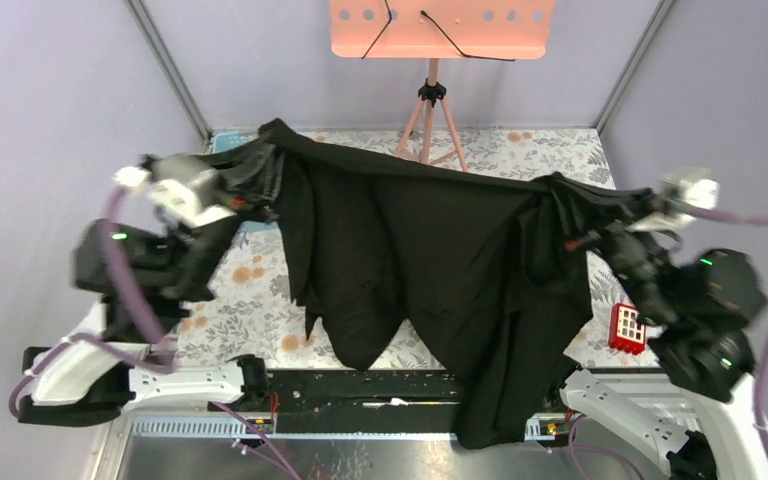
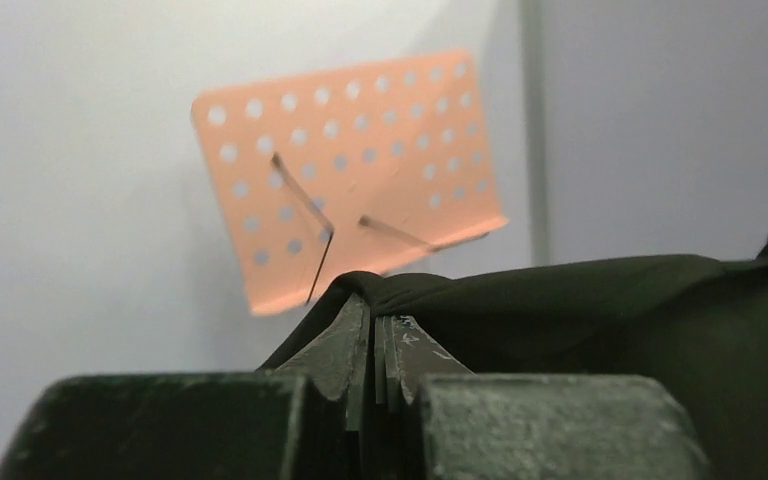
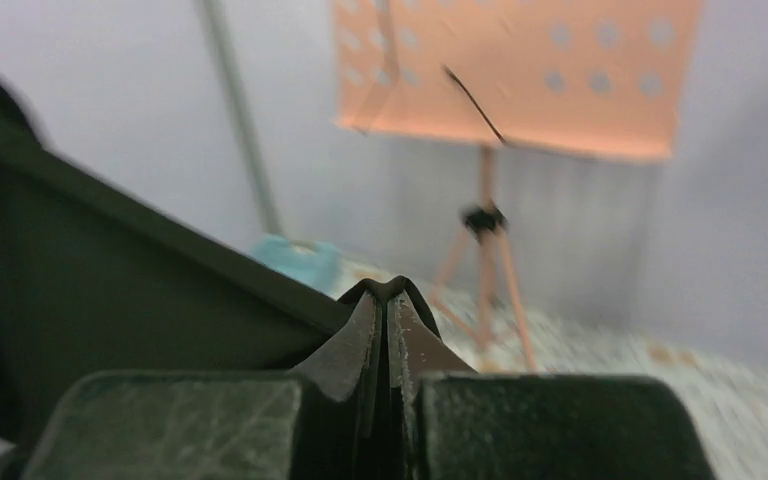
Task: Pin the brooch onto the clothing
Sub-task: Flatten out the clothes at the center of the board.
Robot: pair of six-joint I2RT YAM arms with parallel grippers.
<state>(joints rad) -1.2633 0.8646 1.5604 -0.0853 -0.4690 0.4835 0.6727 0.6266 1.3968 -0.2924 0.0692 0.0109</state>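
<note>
Top view first: the black shirt (image 1: pixel 430 250) hangs spread in front of the orange music stand (image 1: pixel 430 30). Its top edge is pulled into a taut line running left to right below the stand's legs, and the rest drapes towards our arm bases. The left gripper (image 1: pixel 252 180) pinches the shirt's corner on the stand's left. The right gripper (image 1: pixel 605 222) pinches the corner on the stand's right. So the shirt's long axis runs from one pincer to the other, with each arm at an end.

We cannot pick out a brooch anywhere. A small red-and-white object (image 1: pixel 627 328) sits on the floral tablecloth (image 1: pixel 520 150), well to the stand's right and close to the right arm. What it is, we cannot tell.

Over to the left wrist: the left gripper (image 2: pixel 372 305) has its jaws pressed together on a fold of shirt (image 2: pixel 610 320). The fabric runs off rightwards beneath the stand (image 2: pixel 360 170), which sits behind it.

Now the right wrist: the right gripper (image 3: pixel 387 295) is likewise clamped on a thin ridge of cloth. The shirt (image 3: pixel 110 280) falls away to the left, with the stand (image 3: pixel 520 70) up behind.

Our read is that both pincers are busy holding the shirt. One must let go before any pinning, and the right arm looks better placed to do it.
</note>
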